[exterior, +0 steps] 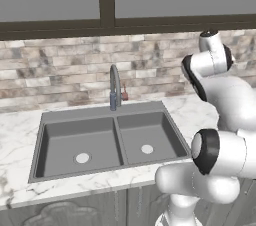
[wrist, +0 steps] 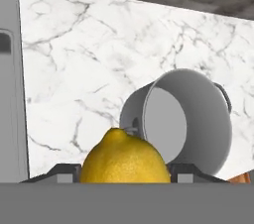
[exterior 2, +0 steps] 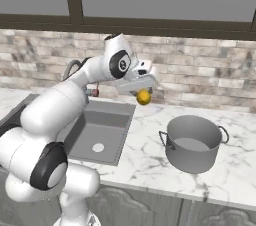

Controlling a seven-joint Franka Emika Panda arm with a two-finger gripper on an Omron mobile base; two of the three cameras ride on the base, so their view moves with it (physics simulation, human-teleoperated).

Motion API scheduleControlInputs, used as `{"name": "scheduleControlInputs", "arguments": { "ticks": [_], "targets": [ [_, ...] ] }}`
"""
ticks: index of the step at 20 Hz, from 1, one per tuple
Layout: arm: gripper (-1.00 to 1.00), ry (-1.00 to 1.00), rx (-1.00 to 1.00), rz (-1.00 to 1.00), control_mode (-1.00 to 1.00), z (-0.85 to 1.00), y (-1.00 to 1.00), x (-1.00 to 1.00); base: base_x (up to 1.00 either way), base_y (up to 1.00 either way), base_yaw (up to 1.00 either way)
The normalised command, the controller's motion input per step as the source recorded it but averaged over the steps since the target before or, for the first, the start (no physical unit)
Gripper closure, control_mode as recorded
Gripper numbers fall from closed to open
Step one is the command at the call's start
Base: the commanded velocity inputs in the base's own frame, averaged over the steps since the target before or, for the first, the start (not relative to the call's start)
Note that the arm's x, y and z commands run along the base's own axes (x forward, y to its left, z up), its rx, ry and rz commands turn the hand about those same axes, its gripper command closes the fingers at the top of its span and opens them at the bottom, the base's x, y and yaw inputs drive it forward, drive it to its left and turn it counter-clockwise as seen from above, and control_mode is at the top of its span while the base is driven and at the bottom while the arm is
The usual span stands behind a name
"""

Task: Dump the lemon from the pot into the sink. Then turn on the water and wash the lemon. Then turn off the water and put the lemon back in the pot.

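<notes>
The gripper (exterior 2: 143,91) holds the lemon (exterior 2: 144,97) between its fingers, raised above the counter (exterior 2: 145,160) between the sink (exterior 2: 107,130) and the pot (exterior 2: 194,142). In the hand view the lemon (wrist: 125,158) sits squarely between the two finger tips, and the pot (wrist: 186,119) lies ahead with its mouth open and nothing in it.

The lemon looks light, firm and smooth-skinned, so it may roll or slip if pinched off-centre; the grip across its middle, as it appears now, seems the safest hold. It should survive a short drop, though it would likely bounce or roll about on the pot's hard floor.

The pot stands upright on the counter to the right of the sink, near the front edge, with loop handles at its sides. Its straight wall is the one thing to clear: the lemon must pass over the rim before release. The faucet (exterior: 115,87) with its red handle (exterior: 124,95) stands at the sink's back edge, well apart from the pot and out of the way. No water is running, and both basins are bare.
</notes>
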Motion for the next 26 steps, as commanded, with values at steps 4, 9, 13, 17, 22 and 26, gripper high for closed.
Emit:
{"name": "scheduleControlInputs", "arguments": {
  "ticks": [4,9,13,17,22,26],
  "targets": [
    [1.00,0.00,0.05,-0.13,-1.00,-0.03,-0.81,-0.29,0.00,0.00,0.00],
    [1.00,0.00,0.06,-0.09,-1.00,-0.02,-0.69,-0.25,0.00,0.00,0.00],
    [1.00,0.00,0.09,-0.04,-1.00,-0.18,-0.52,-0.06,0.00,0.00,0.00],
    [1.00,0.00,0.13,0.00,-1.00,-0.39,-0.30,0.03,0.00,0.00,0.00],
    [1.00,0.00,0.11,0.00,-1.00,-0.53,-0.29,0.05,0.00,0.00,0.00],
    [1.00,-0.04,0.06,0.00,-1.00,-0.47,-0.31,0.00,0.00,0.00,0.00]
  ]
}}
